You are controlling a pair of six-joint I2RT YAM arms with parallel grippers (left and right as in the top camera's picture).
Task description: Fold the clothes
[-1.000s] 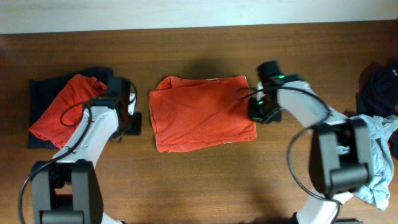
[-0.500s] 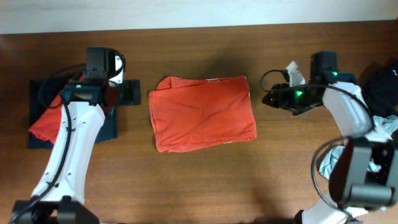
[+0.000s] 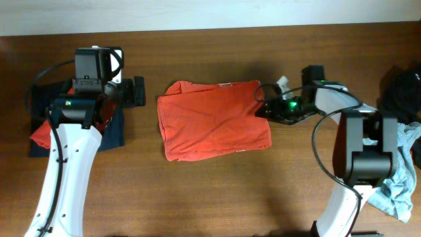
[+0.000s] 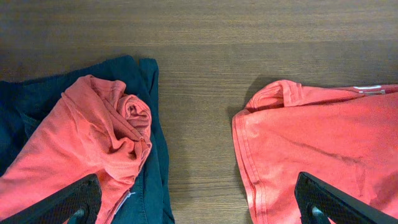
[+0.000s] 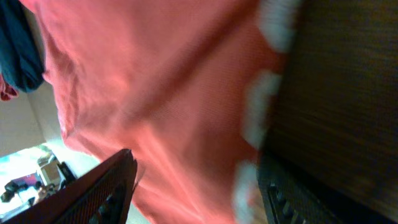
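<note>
A folded red-orange T-shirt (image 3: pixel 214 120) lies flat at the table's middle. My left gripper (image 3: pixel 137 92) hovers open just off its upper left corner. In the left wrist view its fingers (image 4: pixel 68 202) stand wide apart over red-orange cloth on either side, with the shirt's hemmed edge (image 4: pixel 311 143) to the right. To the left, a crumpled red-orange garment (image 4: pixel 81 149) lies on a navy one (image 4: pixel 152 180). My right gripper (image 3: pixel 260 109) sits at the shirt's right edge. In the blurred right wrist view it (image 5: pixel 199 193) is open, with red-orange cloth (image 5: pixel 155 81) and a streak of white print (image 5: pixel 264 106) filling the gap.
The navy and red-orange pile (image 3: pixel 62 125) sits at the far left. A black garment (image 3: pixel 401 92) and a grey-blue one (image 3: pixel 398 178) lie heaped at the right edge, behind the right arm (image 3: pixel 355 151). Bare wood lies along the front and back.
Both grippers opened. The left arm rose and pulled back from the shirt's left edge. The right arm swung away to the right, then returned to the right edge.
</note>
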